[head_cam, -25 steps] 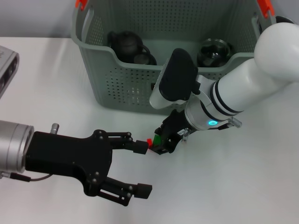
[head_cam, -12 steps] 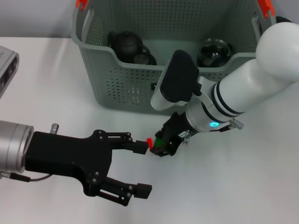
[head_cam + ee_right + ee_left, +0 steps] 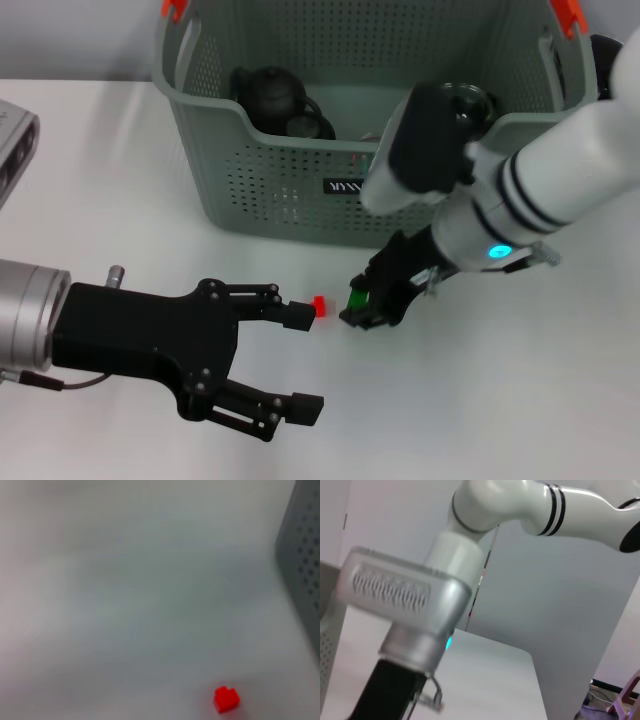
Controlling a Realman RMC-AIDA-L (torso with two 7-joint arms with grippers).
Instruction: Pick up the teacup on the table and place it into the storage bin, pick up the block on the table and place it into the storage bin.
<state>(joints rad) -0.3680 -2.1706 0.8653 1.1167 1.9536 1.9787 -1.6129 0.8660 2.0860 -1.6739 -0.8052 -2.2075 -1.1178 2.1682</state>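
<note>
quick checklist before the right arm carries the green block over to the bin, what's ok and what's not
1. Green block in the right gripper: ok, seen between the fingers, apparently lifted off the table.
2. Storage bin has room: ok, bare floor beside the dark teapot.
3. Bin's near wall in the way: not ok, gripper sits below the rim, so raise it first.
4. Left gripper clear: ok, open, off to the side.
5. Red block: not ok, on the table.
</note>
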